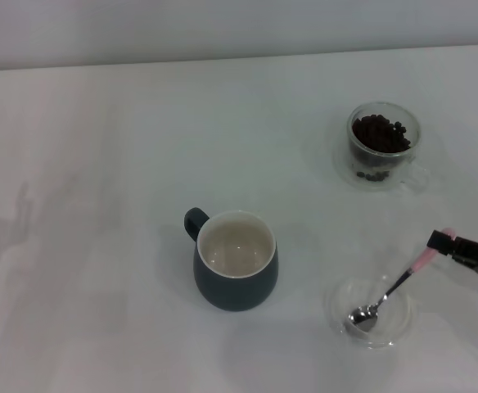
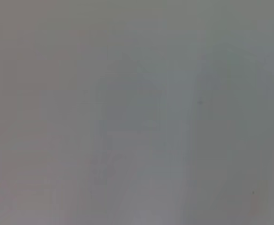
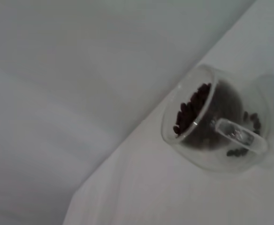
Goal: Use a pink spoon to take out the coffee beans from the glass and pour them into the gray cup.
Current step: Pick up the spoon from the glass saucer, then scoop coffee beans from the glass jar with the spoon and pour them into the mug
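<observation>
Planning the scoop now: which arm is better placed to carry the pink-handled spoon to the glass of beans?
The right. Its gripper is at the pale pink handle of the metal teaspoon, whose bowl rests in the shallow clear dish, and the clear glass cup of dark coffee beans stands on that side. The left arm is out of view.

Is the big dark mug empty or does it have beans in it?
Empty. The head view looks straight into the rounded dark blue-gray mug and shows only its bare cream-white inside; the dark coffee beans all sit in the small clear glass cup.
</observation>
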Available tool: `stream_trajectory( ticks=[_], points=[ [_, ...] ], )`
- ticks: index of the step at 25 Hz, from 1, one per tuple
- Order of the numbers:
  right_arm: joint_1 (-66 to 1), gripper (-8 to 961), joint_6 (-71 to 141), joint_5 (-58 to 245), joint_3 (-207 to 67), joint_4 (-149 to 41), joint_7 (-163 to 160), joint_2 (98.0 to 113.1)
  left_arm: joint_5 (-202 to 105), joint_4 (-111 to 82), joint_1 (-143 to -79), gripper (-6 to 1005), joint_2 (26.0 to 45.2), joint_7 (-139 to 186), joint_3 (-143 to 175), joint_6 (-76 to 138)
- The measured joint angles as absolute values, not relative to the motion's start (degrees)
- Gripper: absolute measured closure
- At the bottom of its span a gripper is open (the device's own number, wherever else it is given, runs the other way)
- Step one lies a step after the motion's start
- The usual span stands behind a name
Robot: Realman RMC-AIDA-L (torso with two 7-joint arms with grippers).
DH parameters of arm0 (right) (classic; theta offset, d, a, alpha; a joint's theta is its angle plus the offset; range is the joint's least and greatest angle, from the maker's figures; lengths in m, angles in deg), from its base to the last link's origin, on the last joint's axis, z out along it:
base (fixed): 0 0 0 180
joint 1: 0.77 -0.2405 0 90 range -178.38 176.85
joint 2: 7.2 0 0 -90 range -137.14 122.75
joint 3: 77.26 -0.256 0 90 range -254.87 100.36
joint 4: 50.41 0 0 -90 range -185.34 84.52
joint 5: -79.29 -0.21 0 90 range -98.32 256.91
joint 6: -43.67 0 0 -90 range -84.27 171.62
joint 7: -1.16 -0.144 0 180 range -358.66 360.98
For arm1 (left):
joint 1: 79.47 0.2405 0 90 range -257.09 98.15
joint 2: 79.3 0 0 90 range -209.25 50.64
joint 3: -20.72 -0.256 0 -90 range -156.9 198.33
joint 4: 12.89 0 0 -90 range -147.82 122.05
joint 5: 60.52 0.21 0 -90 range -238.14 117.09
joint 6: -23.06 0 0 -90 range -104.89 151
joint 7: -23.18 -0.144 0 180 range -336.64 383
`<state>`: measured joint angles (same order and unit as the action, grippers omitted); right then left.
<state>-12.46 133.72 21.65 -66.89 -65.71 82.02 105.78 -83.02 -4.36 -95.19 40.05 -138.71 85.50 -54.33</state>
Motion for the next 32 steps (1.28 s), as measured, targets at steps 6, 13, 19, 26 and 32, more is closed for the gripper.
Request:
stream_trajectory(
  ticks=[6, 13, 19, 26, 32],
  points=[
    [-13.7, 800, 137.0, 18.9, -66.9, -66.0, 82.2, 104.12, -82.9, -4.4, -95.1, 511, 40.05, -138.7, 85.5, -54.1],
    [-16.5, 802, 138.8, 13.6, -66.9, -68.5, 82.8, 102.16, -82.7, -4.3, -94.6, 511, 40.15, -138.7, 85.2, -53.4],
    [-20.9, 803, 138.2, 10.4, -66.9, -72.7, 83.9, 101.87, -82.6, -3.8, -95.2, 509, 40.23, -138.7, 82.1, -52.0],
    [-26.1, 803, 133.7, 8.1, -66.8, -74.8, 87.7, 101.48, -82.0, -3.7, -95.4, 510, 40.4, -138.6, 80.7, -51.3],
    [-28.3, 803, 129.2, 7.2, -66.4, -75.7, 92.2, 101.65, -81.7, -2.9, -95.1, 510, 40.41, -138.5, 80.0, -51.3]
  ],
)
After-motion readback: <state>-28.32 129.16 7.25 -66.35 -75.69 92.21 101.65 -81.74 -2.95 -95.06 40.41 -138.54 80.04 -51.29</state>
